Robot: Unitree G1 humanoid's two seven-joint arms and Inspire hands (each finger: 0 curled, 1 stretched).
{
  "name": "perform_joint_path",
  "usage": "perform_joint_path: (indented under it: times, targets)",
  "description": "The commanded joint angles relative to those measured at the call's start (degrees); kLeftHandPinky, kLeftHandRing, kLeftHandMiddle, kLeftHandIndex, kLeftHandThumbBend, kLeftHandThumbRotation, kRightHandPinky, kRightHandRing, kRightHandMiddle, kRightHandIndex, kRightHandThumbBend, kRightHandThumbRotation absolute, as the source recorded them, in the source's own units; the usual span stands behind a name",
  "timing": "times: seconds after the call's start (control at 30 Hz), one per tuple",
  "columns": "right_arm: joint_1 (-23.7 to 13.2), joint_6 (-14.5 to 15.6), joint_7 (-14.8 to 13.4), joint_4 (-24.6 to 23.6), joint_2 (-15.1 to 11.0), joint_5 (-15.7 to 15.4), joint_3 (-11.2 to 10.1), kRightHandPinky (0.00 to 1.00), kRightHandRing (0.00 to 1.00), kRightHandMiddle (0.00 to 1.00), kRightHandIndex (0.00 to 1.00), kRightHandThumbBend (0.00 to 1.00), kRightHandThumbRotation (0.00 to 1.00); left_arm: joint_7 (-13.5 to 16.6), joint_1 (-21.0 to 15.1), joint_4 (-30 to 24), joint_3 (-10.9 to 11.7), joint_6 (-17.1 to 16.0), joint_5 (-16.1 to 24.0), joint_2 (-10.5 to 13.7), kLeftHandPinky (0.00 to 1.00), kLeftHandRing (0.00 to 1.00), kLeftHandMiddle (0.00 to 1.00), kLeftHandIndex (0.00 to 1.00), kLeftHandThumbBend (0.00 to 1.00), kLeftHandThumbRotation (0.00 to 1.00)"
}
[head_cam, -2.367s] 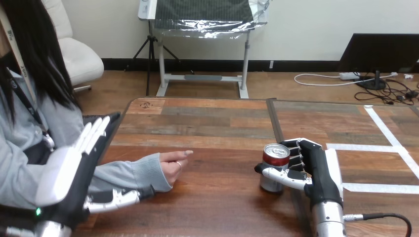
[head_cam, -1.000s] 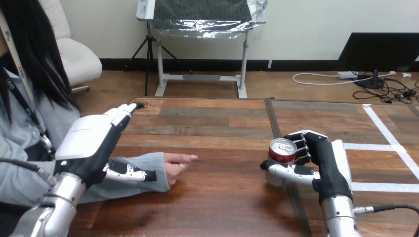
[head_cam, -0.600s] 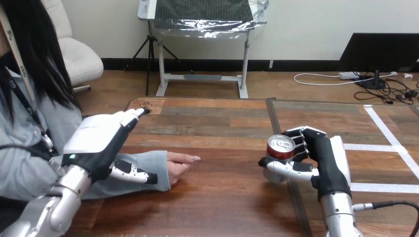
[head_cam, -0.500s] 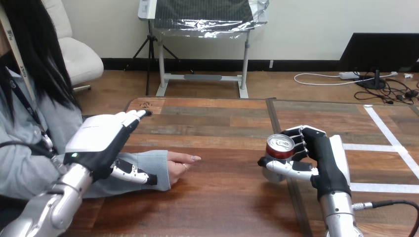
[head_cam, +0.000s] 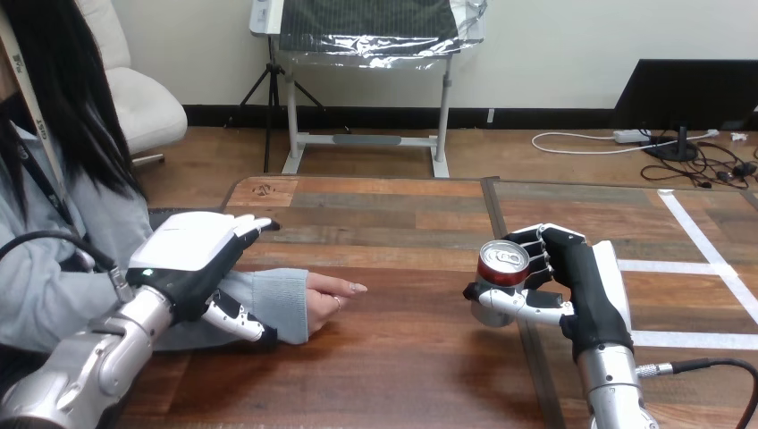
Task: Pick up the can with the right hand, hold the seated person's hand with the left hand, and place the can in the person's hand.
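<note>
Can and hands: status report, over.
Right hand shut on can. Left hand open, over person's sleeve. Person's hand on table, apart from can. Nothing in the way.

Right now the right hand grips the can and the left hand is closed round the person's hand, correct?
Not quite. The head view shows the right hand gripping the can, but the left hand is open over the person's sleeved forearm, short of the person's hand, which lies on the table.
</note>
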Motion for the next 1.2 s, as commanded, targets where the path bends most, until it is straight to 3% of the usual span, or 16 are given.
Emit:
perform_joint_path:
  times: [0.0, 0.57, 0.67, 0.7, 0.73, 0.8, 0.9, 1.17]
  targets:
    - [-5.69, -2.27, -0.62, -3.43, -2.36, 0.37, -0.06, 0.38, 0.44, 0.50, 0.50, 0.84, 0.00, -0.48, -6.10, 2.26, -1.87, 0.87, 0.47, 1.09, 0.88, 0.92, 0.91, 0.89, 1.00, 0.35]
    - [-5.75, -3.25, -0.46, -3.62, -3.03, -0.11, 0.54, 0.38, 0.43, 0.50, 0.50, 0.83, 0.00, 0.04, -9.28, 7.04, -6.49, 2.05, 2.10, 0.89, 0.84, 0.88, 0.88, 0.87, 1.00, 0.35]
    - [-5.76, -3.52, 0.31, -3.67, -3.04, 0.32, 0.43, 0.38, 0.43, 0.49, 0.51, 0.82, 0.00, 1.96, -9.51, 8.01, -7.22, 1.33, 2.74, 0.92, 0.82, 0.87, 0.86, 0.85, 1.00, 0.34]
    - [-5.77, -3.79, 0.67, -3.64, -3.02, 0.55, 0.34, 0.38, 0.43, 0.49, 0.51, 0.82, 0.00, 1.04, -9.70, 8.11, -7.58, 2.14, 3.00, 0.89, 0.82, 0.86, 0.85, 0.84, 1.00, 0.33]
    - [-5.75, -4.00, 0.89, -3.62, -3.01, 0.69, 0.29, 0.38, 0.43, 0.49, 0.51, 0.82, 0.00, 0.23, -9.84, 8.13, -7.84, 2.79, 3.12, 0.87, 0.74, 0.82, 0.85, 0.85, 1.00, 0.35]
    - [-5.70, -4.03, 0.32, -3.79, -3.16, 0.25, 0.58, 0.38, 0.43, 0.49, 0.50, 0.82, 0.00, 0.37, -10.05, 8.47, -8.40, 3.04, 3.49, 0.92, 0.68, 0.80, 0.85, 0.85, 1.00, 0.35]
    - [-5.66, -3.84, -0.89, -4.11, -3.44, -0.72, 1.10, 0.38, 0.43, 0.49, 0.50, 0.82, 0.00, 1.70, -10.23, 9.13, -9.10, 2.79, 3.91, 0.98, 0.66, 0.78, 0.83, 0.84, 1.00, 0.35]
    - [-5.55, -4.53, -0.86, -4.42, -3.51, -0.60, 1.19, 0.37, 0.42, 0.48, 0.50, 0.83, 0.00, 2.86, -10.79, 10.32, -10.69, 3.47, 5.02, 0.99, 0.59, 0.72, 0.79, 0.80, 1.00, 0.34]
